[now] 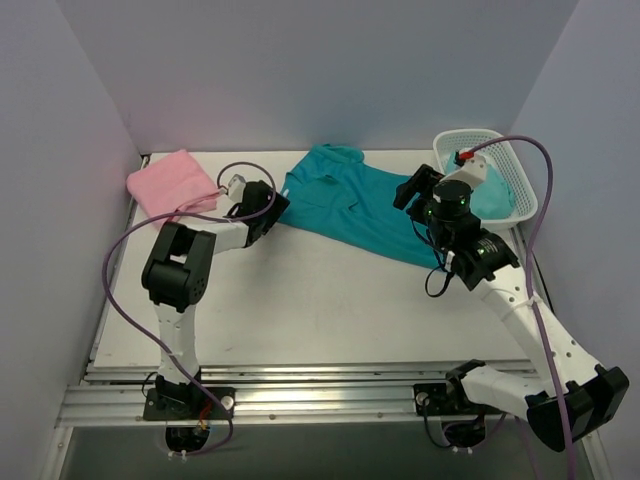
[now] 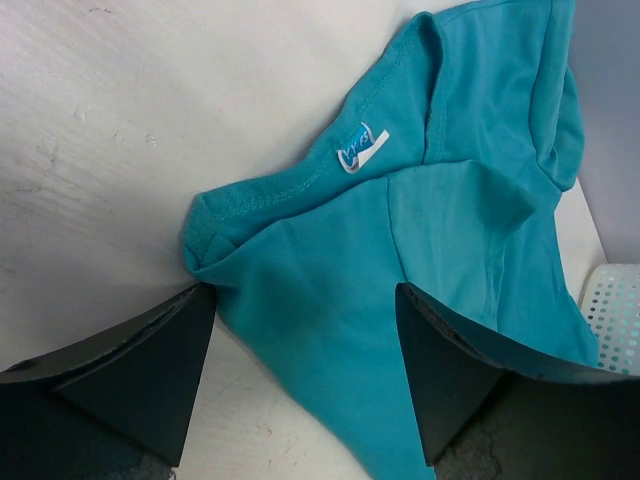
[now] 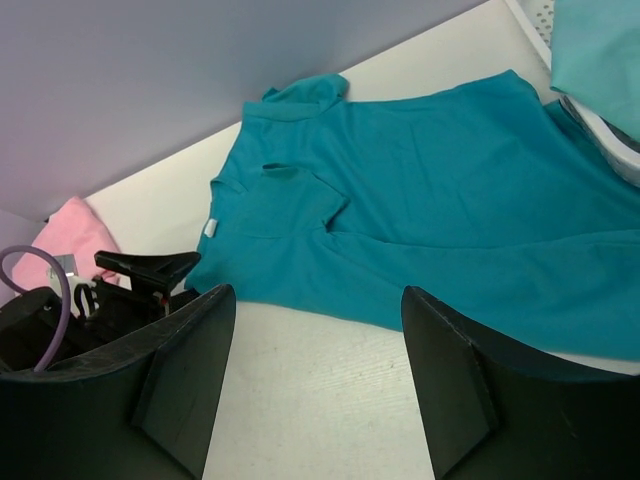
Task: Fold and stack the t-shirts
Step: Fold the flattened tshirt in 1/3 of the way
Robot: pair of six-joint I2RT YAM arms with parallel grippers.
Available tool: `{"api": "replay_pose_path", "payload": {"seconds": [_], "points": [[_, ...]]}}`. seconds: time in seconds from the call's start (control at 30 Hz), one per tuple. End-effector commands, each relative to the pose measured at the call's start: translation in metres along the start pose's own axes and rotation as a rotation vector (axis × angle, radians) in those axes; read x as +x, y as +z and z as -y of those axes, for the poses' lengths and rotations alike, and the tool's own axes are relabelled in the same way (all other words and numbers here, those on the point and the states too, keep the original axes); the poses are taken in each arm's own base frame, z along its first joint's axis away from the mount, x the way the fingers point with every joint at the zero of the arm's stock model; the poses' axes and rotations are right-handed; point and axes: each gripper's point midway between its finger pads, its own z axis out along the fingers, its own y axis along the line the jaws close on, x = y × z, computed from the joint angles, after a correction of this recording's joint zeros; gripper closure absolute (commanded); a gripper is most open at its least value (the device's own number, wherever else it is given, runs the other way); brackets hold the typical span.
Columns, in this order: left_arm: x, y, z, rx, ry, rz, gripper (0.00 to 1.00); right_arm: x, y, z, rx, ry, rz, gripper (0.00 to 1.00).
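A teal t-shirt (image 1: 350,205) is laid out across the worktop (image 1: 300,310), with a pink t-shirt (image 1: 172,182) folded at the far-left corner. The jaws of the left gripper (image 2: 305,300), at the teal shirt's edge, and of the right gripper (image 3: 315,300) are spread.

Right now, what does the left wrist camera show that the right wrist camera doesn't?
Only the left wrist view: the collar stitching up close, and the left gripper open, its fingers either side of the neck end of the teal t-shirt. Only the right wrist view: the pink t-shirt at far left, a purple cable, the right gripper open and empty, and a paler cloth in the white basket. Both: the teal t-shirt, the white basket and the table.
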Motion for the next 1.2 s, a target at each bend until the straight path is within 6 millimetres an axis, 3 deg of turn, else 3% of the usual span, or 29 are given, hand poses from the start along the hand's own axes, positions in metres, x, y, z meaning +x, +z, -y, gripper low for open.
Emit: {"api": "replay_pose_path", "payload": {"seconds": [0.0,0.1,0.13,0.2,0.3,0.47,0.5,0.57,0.6,0.67,0.7,0.77,0.8,0.83,0.9,0.93,0.97,1.03,1.17], "points": [[0.007,0.009,-0.015,-0.06,-0.002,0.007,0.18,-0.002,-0.001,0.012,0.037,-0.02,0.021,0.37],[0.008,0.013,-0.014,-0.066,-0.001,0.008,0.31,0.001,0.001,0.014,0.041,-0.024,0.016,0.37],[0.01,0.015,-0.016,-0.072,0.001,0.003,0.46,0.001,0.001,0.015,0.042,-0.022,0.015,0.37],[0.009,0.017,-0.014,-0.073,0.008,0.003,0.62,0.001,0.001,0.017,0.042,-0.022,0.014,0.37],[0.011,0.019,-0.018,-0.087,0.01,0.003,0.97,-0.001,0.001,0.022,0.048,-0.018,0.017,0.37],[0.007,0.014,-0.018,-0.087,0.029,0.014,0.98,-0.004,-0.002,0.025,0.043,-0.011,0.021,0.37],[0.001,0.006,-0.009,-0.07,0.031,0.029,0.98,-0.003,-0.002,0.025,0.04,-0.011,0.017,0.37],[-0.003,-0.009,-0.021,-0.101,0.065,0.057,0.98,-0.003,-0.004,0.025,0.035,-0.006,0.016,0.37],[-0.01,-0.027,-0.008,-0.078,0.071,0.078,0.98,-0.003,-0.005,0.024,0.031,-0.004,0.016,0.37],[-0.002,-0.047,-0.029,-0.126,0.094,0.064,0.98,-0.003,-0.009,0.025,0.025,0.0,0.017,0.37],[-0.005,-0.063,-0.021,-0.099,0.093,0.069,0.98,-0.003,-0.01,0.025,0.022,0.004,0.019,0.37],[0.013,-0.082,-0.042,-0.134,0.124,0.035,0.98,-0.004,-0.013,0.026,0.019,0.009,0.026,0.37],[0.009,-0.096,-0.038,-0.117,0.121,0.054,0.98,-0.005,-0.015,0.026,0.019,0.009,0.028,0.37],[0.02,-0.105,-0.055,-0.14,0.138,0.033,0.98,-0.007,-0.018,0.026,0.014,0.013,0.033,0.37],[0.017,-0.124,-0.056,-0.118,0.134,0.036,0.98,-0.009,-0.022,0.026,0.011,0.017,0.038,0.37],[0.025,-0.132,-0.074,-0.146,0.149,0.02,0.98,-0.009,-0.024,0.026,0.009,0.016,0.037,0.37],[0.019,-0.144,-0.069,-0.122,0.139,0.033,0.98,-0.009,-0.026,0.028,0.012,0.015,0.035,0.37],[0.022,-0.159,-0.085,-0.149,0.158,0.031,0.98,-0.01,-0.031,0.026,0.002,0.022,0.039,0.37],[0.007,-0.197,-0.089,-0.142,0.153,0.072,0.98,-0.011,-0.037,0.026,-0.006,0.03,0.038,0.37]]}}
